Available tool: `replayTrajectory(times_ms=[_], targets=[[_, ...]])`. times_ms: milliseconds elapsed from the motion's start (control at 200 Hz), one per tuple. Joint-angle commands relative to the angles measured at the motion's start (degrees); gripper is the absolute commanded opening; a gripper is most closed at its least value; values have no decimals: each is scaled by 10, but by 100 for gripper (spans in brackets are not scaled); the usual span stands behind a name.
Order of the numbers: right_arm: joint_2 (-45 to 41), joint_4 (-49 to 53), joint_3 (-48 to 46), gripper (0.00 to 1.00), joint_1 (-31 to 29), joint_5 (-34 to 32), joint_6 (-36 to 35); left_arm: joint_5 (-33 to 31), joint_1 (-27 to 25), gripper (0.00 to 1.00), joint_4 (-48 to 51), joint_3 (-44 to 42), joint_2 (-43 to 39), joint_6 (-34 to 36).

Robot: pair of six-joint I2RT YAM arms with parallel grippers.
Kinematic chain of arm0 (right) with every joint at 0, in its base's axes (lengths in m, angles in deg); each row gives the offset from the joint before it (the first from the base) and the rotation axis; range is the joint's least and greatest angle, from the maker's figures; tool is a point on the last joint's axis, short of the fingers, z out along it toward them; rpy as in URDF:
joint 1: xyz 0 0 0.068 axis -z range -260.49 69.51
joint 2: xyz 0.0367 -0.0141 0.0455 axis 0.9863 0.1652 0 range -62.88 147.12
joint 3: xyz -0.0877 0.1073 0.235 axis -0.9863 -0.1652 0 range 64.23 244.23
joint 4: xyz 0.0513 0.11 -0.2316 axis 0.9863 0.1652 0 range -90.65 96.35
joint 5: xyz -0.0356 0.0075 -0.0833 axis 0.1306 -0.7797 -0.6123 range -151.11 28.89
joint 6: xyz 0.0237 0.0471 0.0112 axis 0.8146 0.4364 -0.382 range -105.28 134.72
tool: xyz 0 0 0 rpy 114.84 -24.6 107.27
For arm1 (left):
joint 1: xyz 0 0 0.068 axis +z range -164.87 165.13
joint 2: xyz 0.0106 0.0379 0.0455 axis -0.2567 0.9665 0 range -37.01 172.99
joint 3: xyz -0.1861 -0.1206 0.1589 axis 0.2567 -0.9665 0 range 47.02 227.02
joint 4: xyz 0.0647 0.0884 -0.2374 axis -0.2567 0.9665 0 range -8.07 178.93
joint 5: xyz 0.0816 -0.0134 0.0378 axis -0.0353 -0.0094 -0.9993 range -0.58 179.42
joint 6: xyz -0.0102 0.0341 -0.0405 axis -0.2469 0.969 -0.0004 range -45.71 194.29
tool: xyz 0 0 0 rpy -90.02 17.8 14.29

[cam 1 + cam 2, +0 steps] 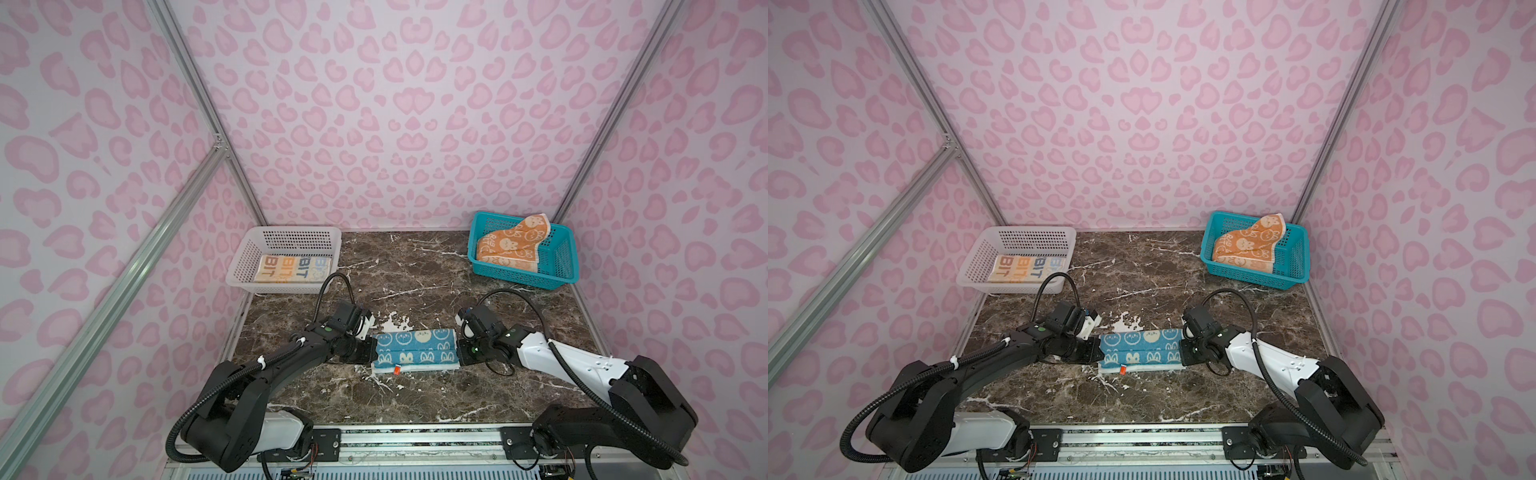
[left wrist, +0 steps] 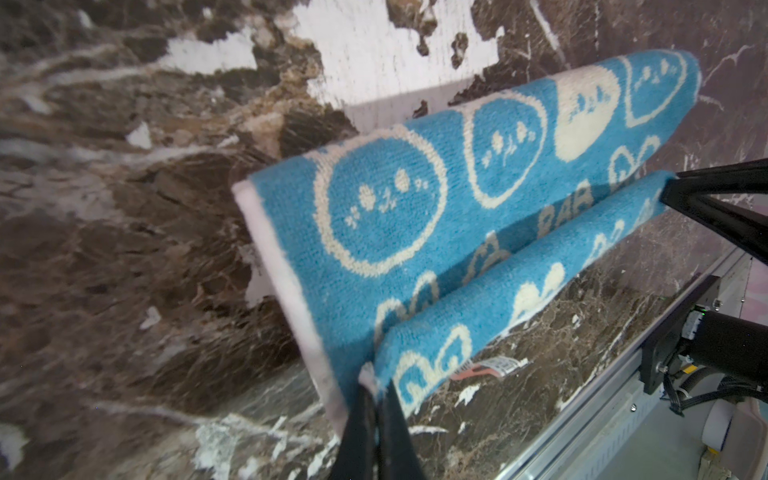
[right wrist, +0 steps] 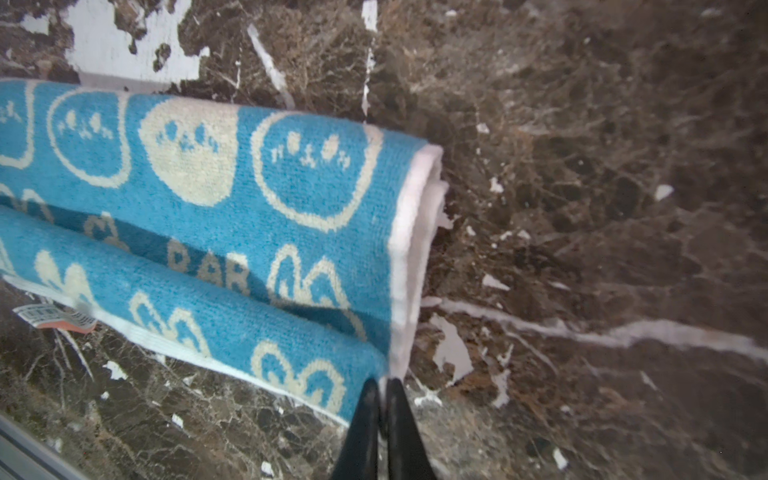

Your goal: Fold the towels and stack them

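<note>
Blue towel lies near the front middle of the desk, folded into a long narrow band, with its near long edge doubled over into a soft roll. It is held at both short ends: the left fingers are pressed together on the hem corner at one end, and the right fingers are drawn narrow on the white hem corner at the other.

The terry cloth is judged light, limp and thick-piled. No shape is kept unless it is supported, and sag between the two holds is to be expected. Slipping is thought unlikely on so rough a pile, yet a pinch on a single layer could let the fold beneath fall open. Hold is best taken at the hemmed corners, through all layers, with both ends moved together.

A small label is seen sticking out from the near edge. The cream towel is laid folded in the white basket at the back left. The orange towel is heaped unfolded in the teal basket at the back right.
</note>
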State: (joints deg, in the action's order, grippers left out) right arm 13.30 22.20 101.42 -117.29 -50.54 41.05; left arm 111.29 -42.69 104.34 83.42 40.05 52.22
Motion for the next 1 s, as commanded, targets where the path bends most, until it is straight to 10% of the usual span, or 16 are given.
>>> replayTrajectory(times_ms=[0,465,995], targets=[[8,19,4,13,-11,-21,-3,-7,-3,5,6,-2,10,-8],[-48,39,21,33,-46,-44,-19,-40,-5,46,58,22,-59,-22],[43,-11,51,25,-67,59,-27,14,-9,37,11,25,-31,-58]])
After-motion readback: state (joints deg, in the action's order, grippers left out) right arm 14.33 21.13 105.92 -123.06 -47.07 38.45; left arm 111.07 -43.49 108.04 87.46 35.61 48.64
